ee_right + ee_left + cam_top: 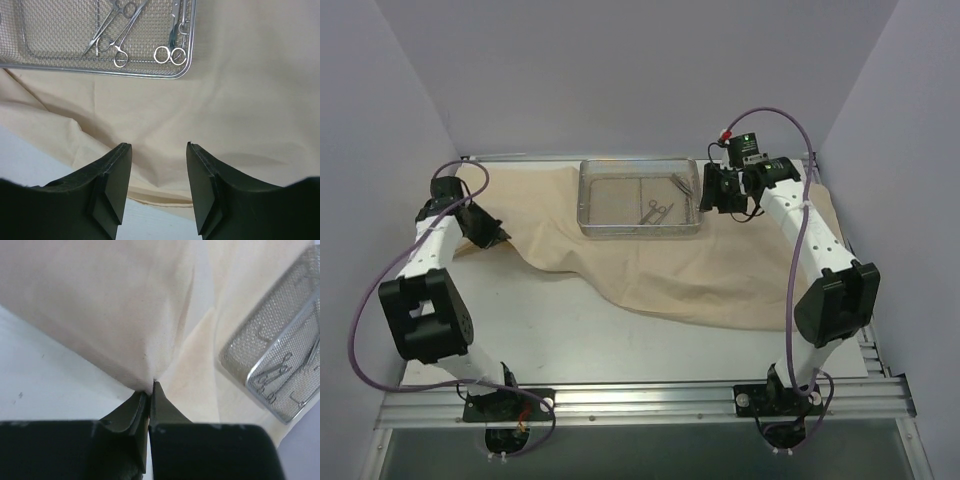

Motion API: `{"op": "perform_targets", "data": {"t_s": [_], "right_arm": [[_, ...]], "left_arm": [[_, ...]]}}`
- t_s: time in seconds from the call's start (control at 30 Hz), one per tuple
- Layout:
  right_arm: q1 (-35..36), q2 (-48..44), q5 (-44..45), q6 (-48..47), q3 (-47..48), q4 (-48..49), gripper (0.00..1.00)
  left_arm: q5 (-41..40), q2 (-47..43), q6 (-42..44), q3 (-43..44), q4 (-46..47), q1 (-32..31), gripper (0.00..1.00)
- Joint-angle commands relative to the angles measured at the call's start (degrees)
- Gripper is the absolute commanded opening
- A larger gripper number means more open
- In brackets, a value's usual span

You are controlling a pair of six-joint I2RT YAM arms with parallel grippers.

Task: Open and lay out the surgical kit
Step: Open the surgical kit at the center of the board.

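At the left edge of the table (570, 330), the left gripper (150, 387) is pinching a fold of the beige cloth wrap (670, 270). Its jaws are closed tight on the fabric, which is rising to the tips in a small tent. From overhead the fingertips are merging into one dark shape and are hard to make out.

The wrap is lying opened out across the far half of the white tabletop, soft, matte and creased. Its near edge is sagging in a loose curve towards the arms, leaving bare table in front.

At the back centre, the wire-mesh tray (640, 228) is sitting flat on the wrap, a shallow silver rectangle with rounded corners and a bright rim. The left wrist camera is cutting off one end of it, the right wrist camera its left part. Inside, thin steel instruments (120, 37) with ring handles are lying crossed over one another, so counting them is uncertain.

To the right, the right gripper (159, 150) is hanging over open cloth near the tray's corner, jaws apart and gripping nothing. The wrap's right edge is partly disappearing behind that arm.
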Motion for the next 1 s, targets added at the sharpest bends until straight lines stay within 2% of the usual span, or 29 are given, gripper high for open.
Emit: {"op": "perform_targets", "data": {"t_s": [0.0, 0.23, 0.33, 0.43, 0.5, 0.6, 0.7, 0.73, 0.77, 0.87, 0.97], "right_arm": [[-0.1, 2.77, -4.43, -2.27, -0.98, -2.16, 0.47], [0.43, 3.05, -8.58, -2.28, -6.68, -1.46, 0.47], [0.95, 1.9, -9.89, -1.4, -9.76, -1.02, 0.47], [1.57, 1.11, -10.42, -0.87, -11.78, -1.37, 0.47], [1.66, 0.32, -10.86, -0.78, -12.84, -1.37, 0.47], [1.66, -1.0, -11.04, -0.52, -14.43, -1.29, 0.47], [1.48, -2.31, -10.78, -0.35, -15.4, -1.9, 0.47], [1.31, -2.75, -10.69, -0.34, -15.57, -2.16, 0.47], [1.31, -3.02, -10.86, -0.26, -15.83, -2.43, 0.47], [1.31, -4.33, -11.22, -0.08, -16.8, -2.87, 0.48], [0.78, -5.13, -10.96, -0.34, -17.24, -2.87, 0.48]], "left_arm": [[-4.19, -12.65, 3.66, -2.08, -9.45, 0.02, 0.02], [-12.19, -27.43, 4.11, -4.19, -26.83, 0.02, 0.02], [-13.69, -33.86, 2.61, -7.61, -32.72, -0.42, 0.03], [-19.48, -38.52, 2.35, -8.24, -39.23, -0.77, 0.12], [-22.38, -40.8, 2.52, -7.36, -42.23, -1.04, 0.13], [-22.48, -44.05, 3.14, -5.51, -48.46, -1.04, 0.17], [-24.58, -46.17, 4.37, -1.83, -54.52, -0.69, 0.26], [-26.42, -46.26, 4.8, -0.51, -56.12, -0.69, 0.31], [-26.96, -46.09, 6.2, 2.11, -57.35, -0.69, 0.38], [-26.18, -44.69, 8.05, 5.03, -60.44, -0.69, 0.66], [-24.07, -43.19, 8.67, 5.3, -59.74, -0.69, 0.7]]}}
